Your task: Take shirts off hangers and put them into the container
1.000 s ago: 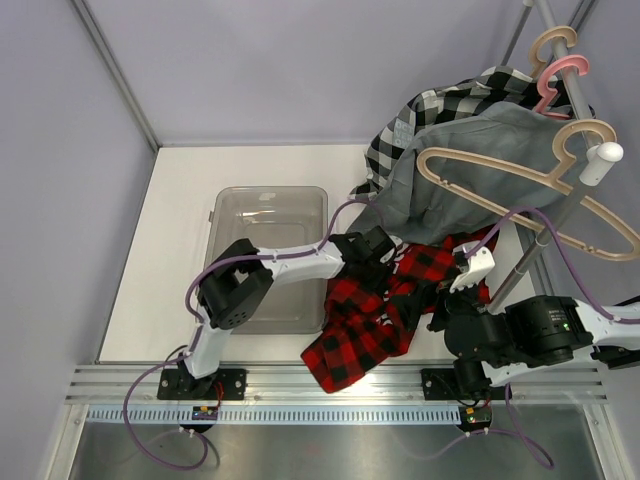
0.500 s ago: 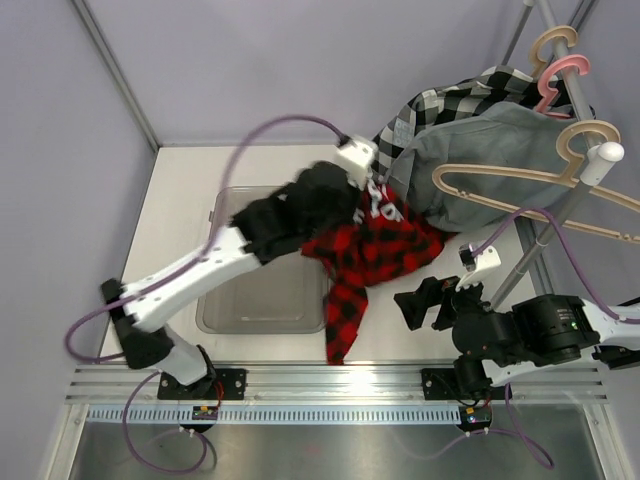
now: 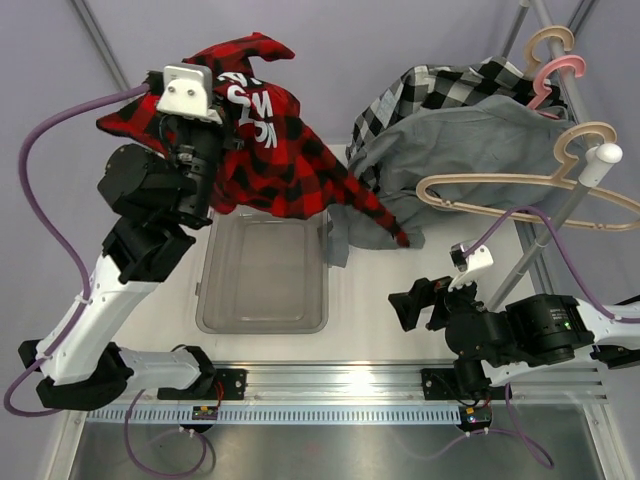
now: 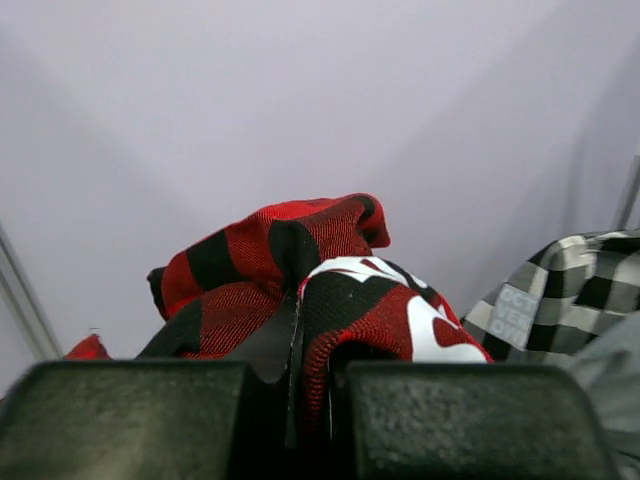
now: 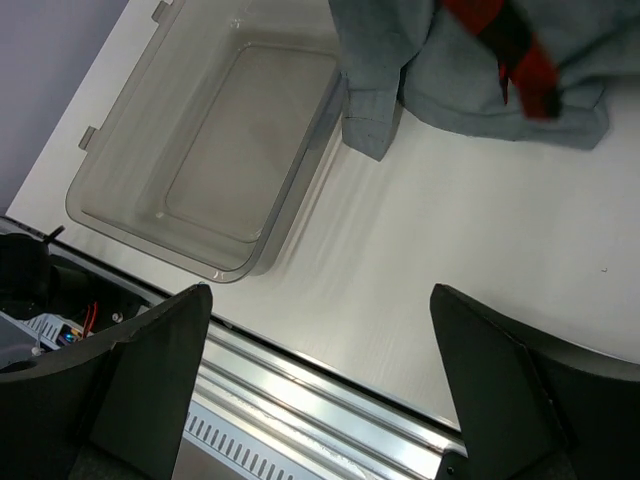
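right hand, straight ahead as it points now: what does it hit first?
Probably the bare table beside the container; the open right hand aims between it and the grey shirt. Depth unclear.

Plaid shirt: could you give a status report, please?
Left gripper shut on plaid shirt, lifted. Right gripper open, empty. Container empty; grey shirt hangs beside it.

The left arm (image 3: 105,290) stands raised high. From its base at the near edge, the lower link runs out to the left, the next link folds back and climbs, and the wrist points up and away from the base. The left gripper (image 4: 312,395) has its jaws closed, pinching a fold of the red-and-black plaid shirt (image 3: 285,170) between them. The right arm (image 3: 530,340) sits folded low beside its own base, its forearm reaching to the left. The right gripper (image 3: 410,305) tilts downward with its jaws spread wide.
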